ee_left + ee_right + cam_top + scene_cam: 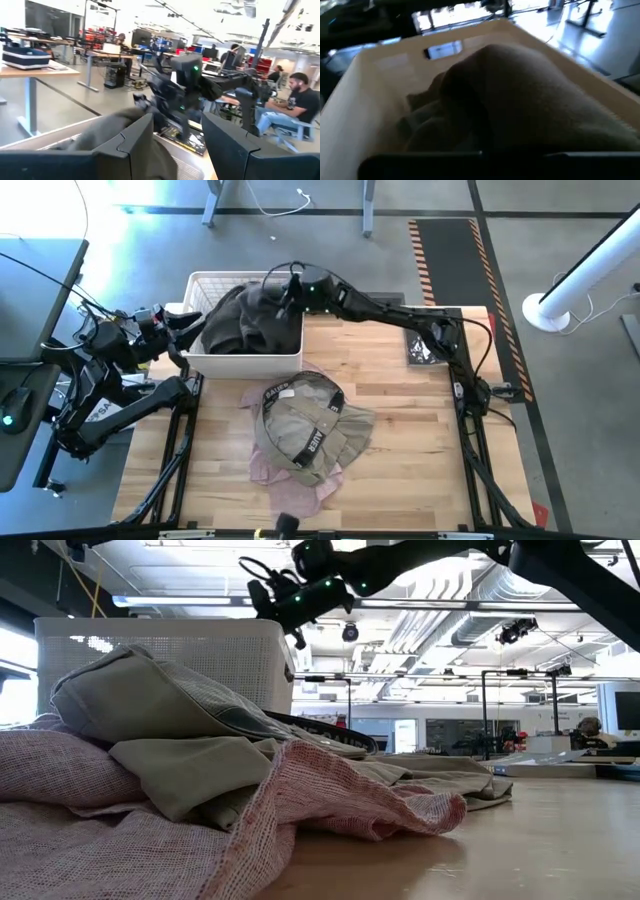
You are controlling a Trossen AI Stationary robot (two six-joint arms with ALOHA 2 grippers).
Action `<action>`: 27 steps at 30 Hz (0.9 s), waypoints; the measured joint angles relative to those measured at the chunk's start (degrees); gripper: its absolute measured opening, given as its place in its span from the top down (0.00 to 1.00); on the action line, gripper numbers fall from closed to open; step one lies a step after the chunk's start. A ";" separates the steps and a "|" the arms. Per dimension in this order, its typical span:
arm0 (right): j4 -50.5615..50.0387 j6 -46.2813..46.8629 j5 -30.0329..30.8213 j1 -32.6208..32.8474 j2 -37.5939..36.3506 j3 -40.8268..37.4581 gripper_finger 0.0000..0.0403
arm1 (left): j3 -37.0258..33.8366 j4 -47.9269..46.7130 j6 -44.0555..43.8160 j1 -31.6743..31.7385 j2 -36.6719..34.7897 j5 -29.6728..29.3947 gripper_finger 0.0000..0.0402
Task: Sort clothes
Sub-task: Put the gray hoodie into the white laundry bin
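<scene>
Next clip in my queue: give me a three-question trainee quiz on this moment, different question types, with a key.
1. True or false: the white basket is empty.
2. Multiple choice: the right gripper is over
A. the black book
B. the dark olive-brown garment in the basket
C. the pale pink garment
3. Fill in: the khaki garment with the black lettered band lies on the ____ garment.

Key
1. False: dark clothes fill it.
2. B. The left gripper waits at the basket's left end.
3. pale pink
</scene>
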 joint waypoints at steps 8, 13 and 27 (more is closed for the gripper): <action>-6.12 -8.49 -1.05 5.01 -0.02 -1.86 0.80 | -0.53 0.71 4.29 -0.02 4.30 3.19 0.59; -13.95 -7.58 0.21 6.56 -0.31 3.67 0.62 | -0.56 2.07 6.18 -0.97 12.03 7.72 0.59; -26.72 -8.75 2.83 11.39 -3.89 14.75 0.50 | -0.58 17.76 10.83 -6.36 33.36 -2.06 0.73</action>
